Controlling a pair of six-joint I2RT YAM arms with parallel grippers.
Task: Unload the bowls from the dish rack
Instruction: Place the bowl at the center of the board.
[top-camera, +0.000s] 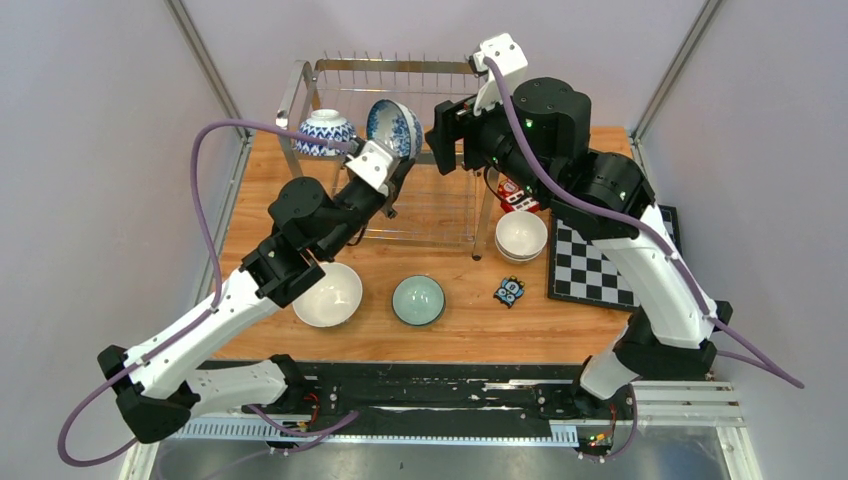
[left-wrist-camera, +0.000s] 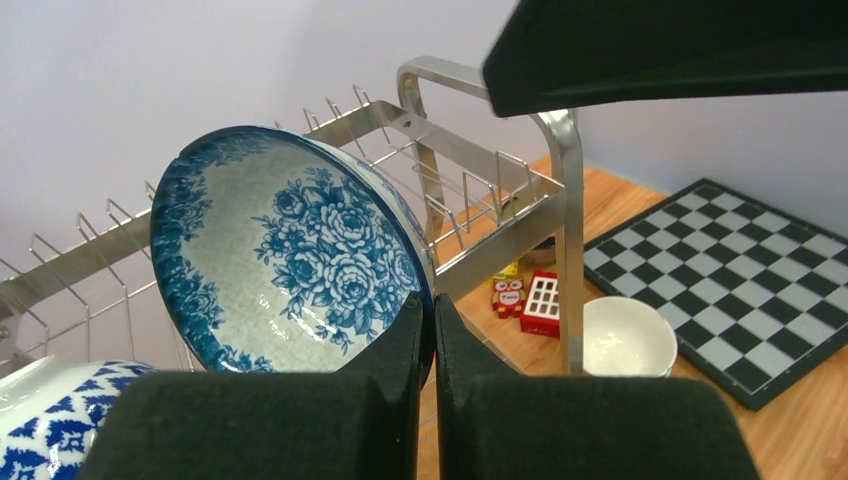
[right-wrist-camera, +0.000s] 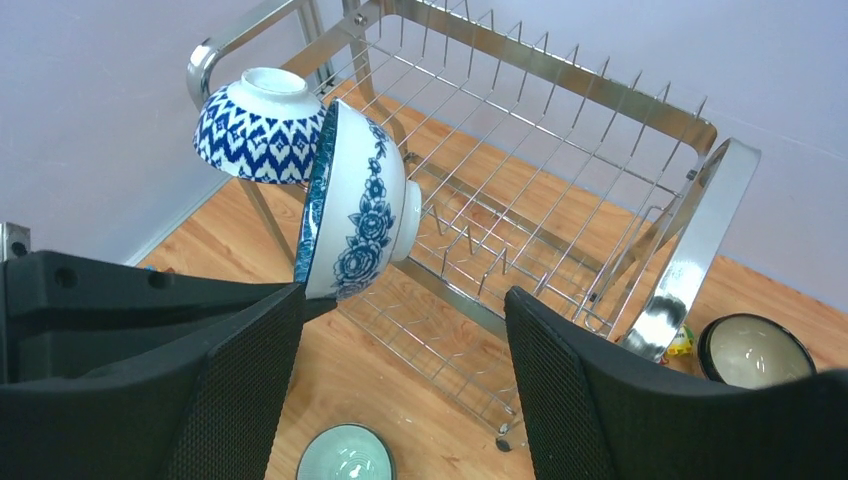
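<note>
A blue floral bowl (top-camera: 393, 125) stands on edge at the front left of the steel dish rack (top-camera: 400, 68). My left gripper (top-camera: 400, 165) is shut on its lower rim; in the left wrist view the two pads pinch the bowl (left-wrist-camera: 290, 250) at the gripper (left-wrist-camera: 434, 310). A blue zigzag bowl (top-camera: 326, 131) sits upside down on the rack's left corner, beside the floral bowl (right-wrist-camera: 360, 210). My right gripper (right-wrist-camera: 400, 340) hangs open and empty over the rack (right-wrist-camera: 560, 150), just right of that bowl.
On the table lie a white bowl (top-camera: 327, 295), a celadon bowl (top-camera: 418, 299) and a stack of white bowls (top-camera: 521, 235). A dark bowl (right-wrist-camera: 755, 350) sits by the rack's right end. A chessboard (top-camera: 595, 260) and toy blocks (top-camera: 517, 195) lie at the right.
</note>
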